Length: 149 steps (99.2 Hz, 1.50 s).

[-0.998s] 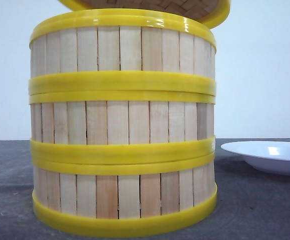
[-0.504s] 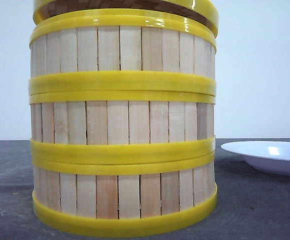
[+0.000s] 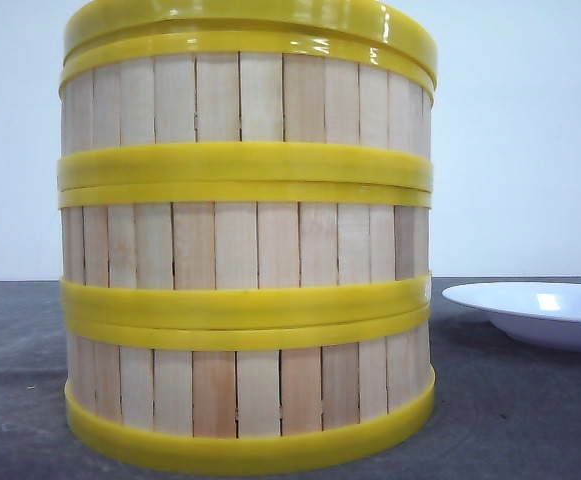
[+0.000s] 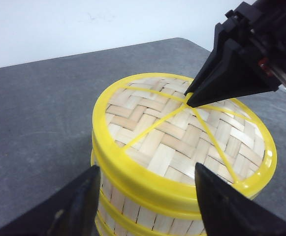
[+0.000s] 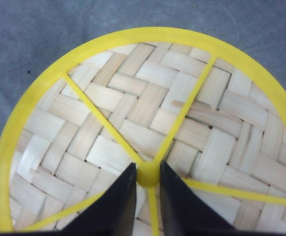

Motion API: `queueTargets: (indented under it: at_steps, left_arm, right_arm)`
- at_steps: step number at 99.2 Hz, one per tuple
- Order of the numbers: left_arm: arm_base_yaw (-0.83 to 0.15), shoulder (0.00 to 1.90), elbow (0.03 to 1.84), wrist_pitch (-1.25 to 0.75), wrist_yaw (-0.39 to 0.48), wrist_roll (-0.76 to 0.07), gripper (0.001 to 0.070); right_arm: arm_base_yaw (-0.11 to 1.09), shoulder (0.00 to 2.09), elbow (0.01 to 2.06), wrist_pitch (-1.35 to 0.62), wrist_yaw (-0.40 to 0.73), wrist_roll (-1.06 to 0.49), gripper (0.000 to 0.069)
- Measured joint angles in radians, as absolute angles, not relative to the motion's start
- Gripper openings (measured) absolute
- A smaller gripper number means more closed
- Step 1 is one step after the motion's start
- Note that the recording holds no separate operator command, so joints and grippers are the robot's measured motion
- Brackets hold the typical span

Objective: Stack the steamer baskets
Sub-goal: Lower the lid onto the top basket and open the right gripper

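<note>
Steamer baskets [image 3: 245, 250] stand as a stack of three on the grey table [image 3: 530, 410], one straight above another, filling the front view. Each basket has a wall of upright pale wooden slats between thick yellow rims, and the rims of neighbouring baskets meet in doubled yellow bands. On top of the stack sits the lid [image 4: 184, 137], a woven bamboo disc in a yellow ring, with thin yellow spokes running in to a small yellow knob [image 5: 147, 175] at its middle. Its ring lies flush on the top basket's rim all round, as far as the front view shows.

The right gripper [image 5: 147, 196] is right over the stack's centre, its two black fingers [image 5: 115, 206] closed in on the knob, one on each side, pinching it. The left gripper [image 4: 145, 196] hovers near the stack's upper rim, jaws spread wide with nothing between them. Beside the stack, to its right, a white plate [image 3: 535, 312] rests on the table, apart from the baskets.
</note>
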State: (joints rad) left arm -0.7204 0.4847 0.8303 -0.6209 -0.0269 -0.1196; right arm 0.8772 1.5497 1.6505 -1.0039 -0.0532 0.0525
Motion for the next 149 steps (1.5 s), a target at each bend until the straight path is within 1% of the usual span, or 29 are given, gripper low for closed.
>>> queueTargets:
  at_steps: [31,60,123,129,141,149]
  left_arm:
    - [-0.72,0.485,0.83,-0.621,-0.027,-0.12,0.0357]
    - [-0.72,0.485,0.83,-0.622,-0.027,-0.12,0.0357]
    - [-0.72,0.485,0.83,-0.624,-0.027,-0.12,0.0357]
    - [-0.72,0.485,0.83,-0.624,-0.027,-0.12,0.0357]
    - [-0.72,0.485,0.83,-0.624,-0.027,-0.12,0.0357]
    - [-0.72,0.485,0.83,-0.627,-0.027,-0.12,0.0357]
  right_arm:
    - [0.877,1.55,1.65,-1.002,-0.054,0.052,0.0051]
    - [0.885,1.562,1.65,-0.982,-0.076,0.049,0.0051]
    - [0.889,1.565,1.652,-0.988,-0.05,0.049,0.0052]
    - [0.889,1.565,1.652,-0.988,-0.049,0.049,0.0087]
    - [0.889,1.565,1.652,-0.993,-0.048,0.049,0.0239]
    - [0.889,1.565,1.652,-0.982,-0.048,0.049,0.028]
